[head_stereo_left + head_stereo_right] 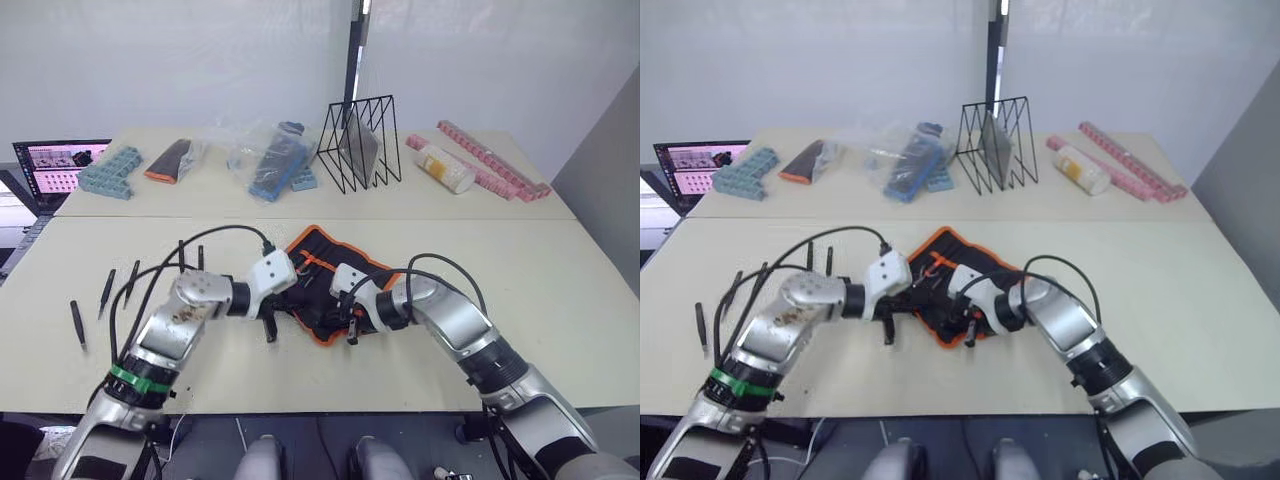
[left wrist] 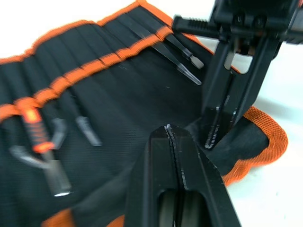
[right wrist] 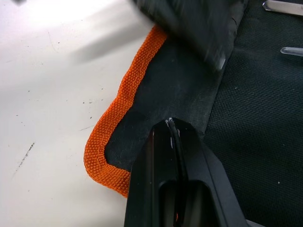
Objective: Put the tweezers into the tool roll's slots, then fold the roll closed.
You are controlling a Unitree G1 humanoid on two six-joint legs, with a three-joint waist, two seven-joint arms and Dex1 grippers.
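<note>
At the far left of the head view, loose tweezers [image 1: 77,322] lie on the pale desk [image 1: 560,300], with more slim black ones [image 1: 105,292] beside them and two [image 1: 190,256] further up. A screen [image 1: 55,165] shows at the left edge, its content too small to read.

The left arm reaches from the lower left toward the centre, forearm tilted up and inward, black cables looping over it. The left gripper [image 1: 270,322] points down at the near left edge of the tool roll [image 1: 325,275]; in the left wrist view its fingers [image 2: 163,163] are pressed together, closed, with fabric around the tips, though whether any cloth is pinched cannot be told.

The tool roll lies open at the centre of the desk, black with orange edging [image 3: 118,109]. In the left wrist view, rows of slots [image 2: 104,90] cross its inner face under an orange band, with some metal tools already seated.

The right arm comes in from the lower right, elbow bent, wrist turned inward. The right gripper [image 1: 352,325] stands on the roll's near edge, just beside the left one; its fingers [image 3: 163,156] are closed on the black fabric near the orange corner.

Across the far desk sit a teal block [image 1: 108,172], plastic bags [image 1: 265,155], a black wire rack [image 1: 358,140], a pale cylinder [image 1: 445,167] and pink strips [image 1: 490,155]. A white wall stands behind. No writing is readable.
</note>
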